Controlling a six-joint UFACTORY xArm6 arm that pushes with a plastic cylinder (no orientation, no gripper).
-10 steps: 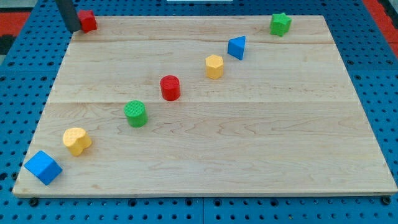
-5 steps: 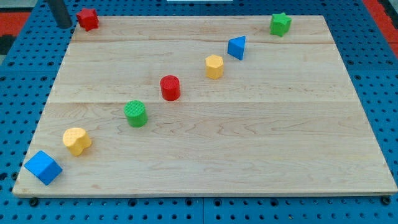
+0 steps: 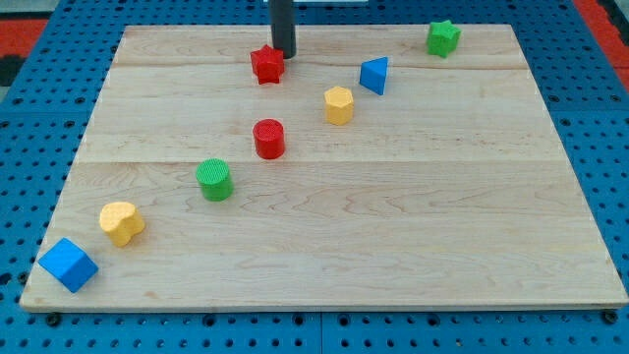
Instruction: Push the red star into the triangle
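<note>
Camera view, the only one. Red star (image 3: 266,65) sits in the upper middle of the frame, near the board's (image 3: 413,246) top edge; the blue triangle (image 3: 373,75) lies to its right at about the same height, apart from it with bare wood between. My tip (image 3: 283,54) stands just at the star's upper right corner, touching it or very nearly. Risk, as I judge it: the tip is on the triangle's side of the star, so any push from here would drive the star down-left, away from the target; it needs to get round to the star's left first. A second risk is an off-centre contact on a star point, which would spin the block and let it slip off the rod. A push angled too low could also run the star into the yellow block (image 3: 338,104) below and left of the triangle. End effector is a plain rod: no jaws, nothing to open, nothing held. Red cylinder (image 3: 268,139) sits lower, clear of the line.
</note>
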